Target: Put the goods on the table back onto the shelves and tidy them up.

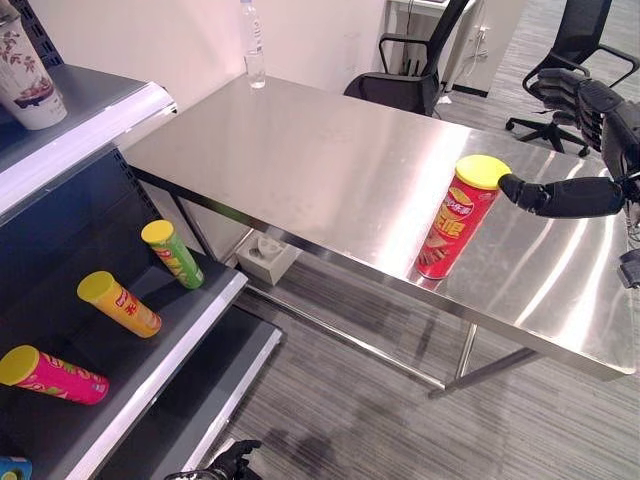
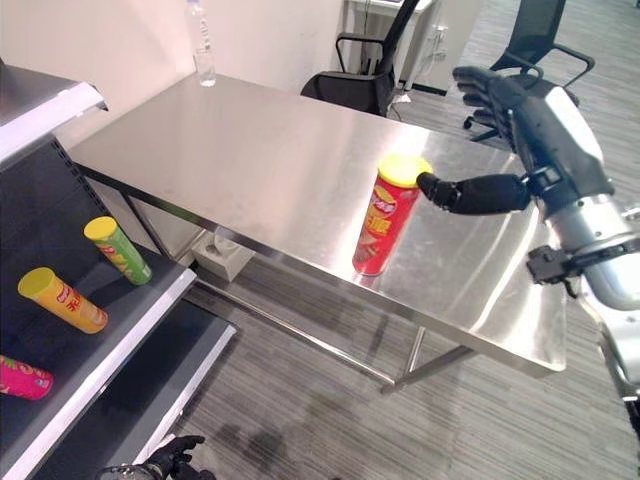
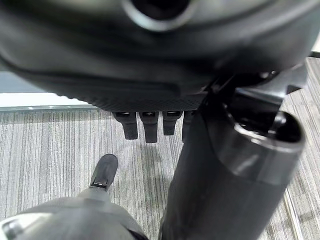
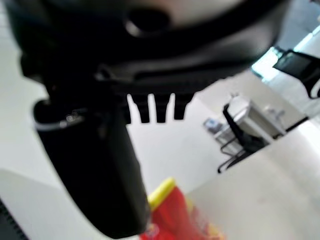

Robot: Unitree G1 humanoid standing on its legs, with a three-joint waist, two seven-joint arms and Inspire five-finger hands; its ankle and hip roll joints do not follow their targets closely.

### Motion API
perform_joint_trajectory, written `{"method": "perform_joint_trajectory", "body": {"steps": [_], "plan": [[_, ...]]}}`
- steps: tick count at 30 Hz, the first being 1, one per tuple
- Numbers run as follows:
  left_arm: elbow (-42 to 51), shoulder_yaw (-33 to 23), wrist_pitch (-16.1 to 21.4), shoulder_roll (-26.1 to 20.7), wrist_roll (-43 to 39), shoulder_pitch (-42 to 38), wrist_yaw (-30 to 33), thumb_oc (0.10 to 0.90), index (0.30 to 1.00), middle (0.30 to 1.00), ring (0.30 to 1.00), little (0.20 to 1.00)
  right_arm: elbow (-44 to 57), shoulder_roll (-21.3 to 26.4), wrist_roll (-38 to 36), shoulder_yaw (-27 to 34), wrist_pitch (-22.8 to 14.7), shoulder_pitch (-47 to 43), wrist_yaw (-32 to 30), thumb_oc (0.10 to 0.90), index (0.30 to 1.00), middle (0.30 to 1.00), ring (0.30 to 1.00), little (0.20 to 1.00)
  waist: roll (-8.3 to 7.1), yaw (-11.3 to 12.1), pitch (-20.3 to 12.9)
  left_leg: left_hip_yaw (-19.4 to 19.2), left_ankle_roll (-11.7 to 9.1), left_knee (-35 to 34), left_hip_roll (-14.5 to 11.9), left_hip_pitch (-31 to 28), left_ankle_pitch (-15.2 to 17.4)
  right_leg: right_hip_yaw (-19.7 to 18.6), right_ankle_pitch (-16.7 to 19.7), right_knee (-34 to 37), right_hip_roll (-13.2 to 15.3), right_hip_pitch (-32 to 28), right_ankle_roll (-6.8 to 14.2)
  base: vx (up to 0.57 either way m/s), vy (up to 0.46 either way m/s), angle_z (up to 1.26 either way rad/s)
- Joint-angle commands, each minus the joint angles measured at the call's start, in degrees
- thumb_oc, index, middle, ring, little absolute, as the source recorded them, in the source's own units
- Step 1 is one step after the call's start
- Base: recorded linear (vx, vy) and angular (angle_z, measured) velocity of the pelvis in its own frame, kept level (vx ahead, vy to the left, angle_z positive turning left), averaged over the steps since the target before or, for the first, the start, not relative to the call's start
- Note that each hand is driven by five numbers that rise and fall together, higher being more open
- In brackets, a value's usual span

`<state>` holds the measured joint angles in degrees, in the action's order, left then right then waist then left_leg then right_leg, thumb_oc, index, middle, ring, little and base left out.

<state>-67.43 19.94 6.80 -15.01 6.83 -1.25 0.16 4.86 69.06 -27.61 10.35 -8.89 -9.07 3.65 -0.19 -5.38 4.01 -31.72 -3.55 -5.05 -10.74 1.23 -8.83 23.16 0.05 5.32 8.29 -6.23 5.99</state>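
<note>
I see the red can (image 1: 457, 216) standing upright on the steel table (image 1: 300, 160) near its front edge, long axis vertical, yellow lid up; my right hand (image 2: 500, 100) is spread open beside it, thumb tip at the lid, gripping nothing; my left hand (image 3: 145, 122) hangs low with straight fingers, empty; four cans (image 1: 120, 303) stand upright on the shelf (image 1: 150, 370), the blue one partly cut off.

Five crisp tubes show: one red tube (image 1: 457, 217) upright on the table (image 1: 300, 160), four standing on the left shelf (image 1: 150, 350), green (image 1: 173, 254), orange (image 1: 119, 303), pink (image 1: 55, 375), blue, plus one upright white cup (image 1: 28, 70) above and one far clear bottle (image 1: 253, 45).
</note>
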Motion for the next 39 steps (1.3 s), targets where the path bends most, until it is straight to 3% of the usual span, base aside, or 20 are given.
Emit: {"method": "perform_joint_trajectory", "body": {"steps": [1, 11, 28, 39], "plan": [[-3.6, 0.7, 1.8, 0.1, 0.5, -1.4, -1.0, 0.8, 0.9, 0.9, 0.9, 0.9, 0.0, 3.3, -2.8, 0.3, -3.2, -6.6, -0.9, 0.8, 0.9, 0.9, 0.9, 0.9, -1.13, 1.8, -4.1, 0.0, -6.1, 0.7, -5.7, -2.7, 0.4, -3.2, -2.4, -0.3, -1.7, -1.0, 1.4, 0.01, 0.001, 0.03], [-3.8, -0.9, 1.9, -0.3, -0.6, -1.0, -0.7, 0.8, 0.9, 0.9, 0.9, 0.9, 1.3, 4.0, -6.5, 7.2, -4.9, -4.2, -1.4, 0.8, 0.9, 0.9, 0.9, 0.9, -0.9, 1.6, -4.4, 0.6, -6.2, 0.6, -5.6, -3.0, 0.7, -3.0, -2.2, -0.3, -1.6, -1.3, 1.4, 0.01, -0.001, 0.01], [-3.3, -1.1, 2.0, -0.4, -0.3, -1.1, -0.2, 0.8, 0.9, 0.9, 0.9, 0.9, 7.6, 4.7, -10.2, 7.6, -6.1, -4.2, 1.1, 0.8, 0.9, 0.9, 0.9, 0.9, -0.41, 1.1, -4.9, 0.7, -6.4, 0.6, -5.6, -3.7, 0.8, -3.0, -2.2, -0.4, -1.3, -1.6, 1.5, 0.0, 0.0, 0.0], [-3.3, -1.3, 2.0, 0.2, 0.3, 0.0, -1.2, 0.8, 0.9, 0.9, 0.9, 0.9, 9.2, 4.7, -7.2, 9.5, -3.8, 2.7, 3.2, 0.8, 0.9, 0.9, 0.9, 0.9, -0.18, 1.4, -4.8, 1.3, -6.3, 0.5, -5.5, -3.3, 0.7, -2.6, -2.1, -0.3, -1.3, -1.6, 1.5, 0.0, 0.0, 0.0]]}}
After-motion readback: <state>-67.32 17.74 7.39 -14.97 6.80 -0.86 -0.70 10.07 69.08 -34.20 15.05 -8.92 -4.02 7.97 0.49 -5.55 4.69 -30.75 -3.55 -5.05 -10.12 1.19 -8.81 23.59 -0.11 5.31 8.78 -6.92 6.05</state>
